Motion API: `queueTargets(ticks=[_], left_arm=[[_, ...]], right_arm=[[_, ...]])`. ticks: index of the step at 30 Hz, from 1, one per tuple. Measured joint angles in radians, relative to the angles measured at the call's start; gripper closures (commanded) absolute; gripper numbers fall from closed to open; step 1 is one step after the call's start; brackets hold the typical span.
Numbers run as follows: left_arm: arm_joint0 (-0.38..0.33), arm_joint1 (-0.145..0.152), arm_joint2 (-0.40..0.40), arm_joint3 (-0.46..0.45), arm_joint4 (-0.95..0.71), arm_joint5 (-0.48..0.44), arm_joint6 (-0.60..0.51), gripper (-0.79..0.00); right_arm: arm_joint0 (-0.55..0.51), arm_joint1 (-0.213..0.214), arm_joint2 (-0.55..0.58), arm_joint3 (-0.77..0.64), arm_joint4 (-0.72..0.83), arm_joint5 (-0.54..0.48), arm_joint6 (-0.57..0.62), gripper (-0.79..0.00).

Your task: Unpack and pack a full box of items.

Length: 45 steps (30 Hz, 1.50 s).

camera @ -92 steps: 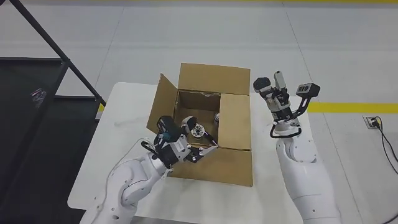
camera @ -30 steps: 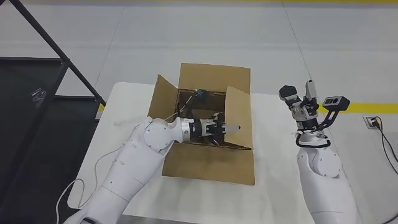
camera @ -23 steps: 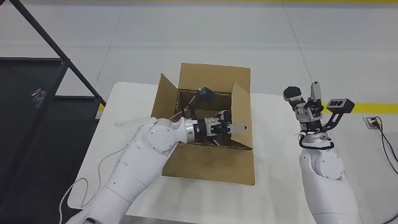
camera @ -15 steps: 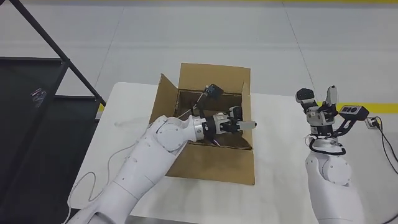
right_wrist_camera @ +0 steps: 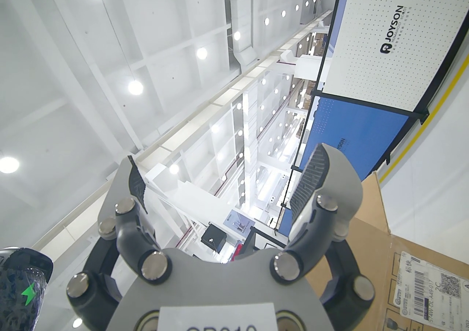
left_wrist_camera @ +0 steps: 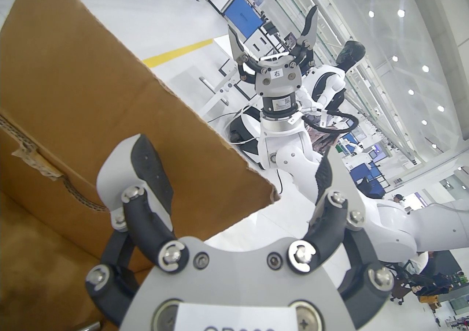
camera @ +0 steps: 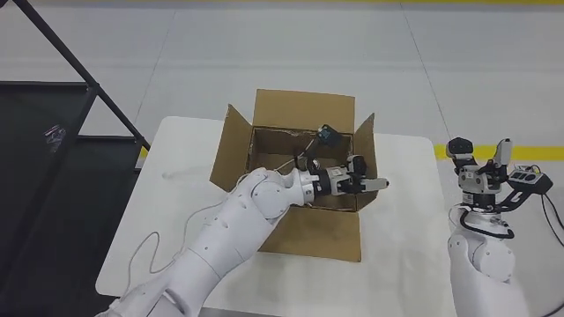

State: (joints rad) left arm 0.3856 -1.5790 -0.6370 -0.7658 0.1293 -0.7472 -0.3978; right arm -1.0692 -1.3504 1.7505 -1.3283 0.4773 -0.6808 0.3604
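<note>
The cardboard box stands mid-table with its flaps up. My left arm lies across the box opening and hides most of the inside. My left gripper is open at the right flap, near the flap's front corner. In the left wrist view the flap runs past one finger, and its corner sits between the spread fingers of the gripper. My right gripper is raised off to the right of the box, open and pointing up, holding nothing. It also stands open in its own view and farther off.
The white table has bare surface left and right of the box. A black metal frame stands beyond the table's left edge. A box corner with a label shows by my right gripper.
My left arm swept rightward across the box, swinging the right flap from folded inward to upright. My right arm drew away to the right.
</note>
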Motion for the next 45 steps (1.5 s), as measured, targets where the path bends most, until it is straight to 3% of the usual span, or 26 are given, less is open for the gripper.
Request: queueTargets(ticks=[27, 38, 45], left_arm=[[-0.064, -0.151, 0.081, 0.25, 0.005, 0.064, -0.055, -0.785], [-0.081, -0.176, 0.069, 0.29, 0.014, 0.078, -0.098, -0.785], [-0.087, -0.165, 0.027, 0.273, -0.003, 0.004, -0.1, -0.785]], right_arm=[[-0.035, 0.013, 0.034, -0.002, 0.025, -0.017, -0.044, -0.785], [-0.017, 0.016, 0.017, 0.003, 0.013, -0.002, -0.05, -0.785], [-0.004, 0.018, 0.015, 0.009, -0.02, 0.019, -0.091, -0.785]])
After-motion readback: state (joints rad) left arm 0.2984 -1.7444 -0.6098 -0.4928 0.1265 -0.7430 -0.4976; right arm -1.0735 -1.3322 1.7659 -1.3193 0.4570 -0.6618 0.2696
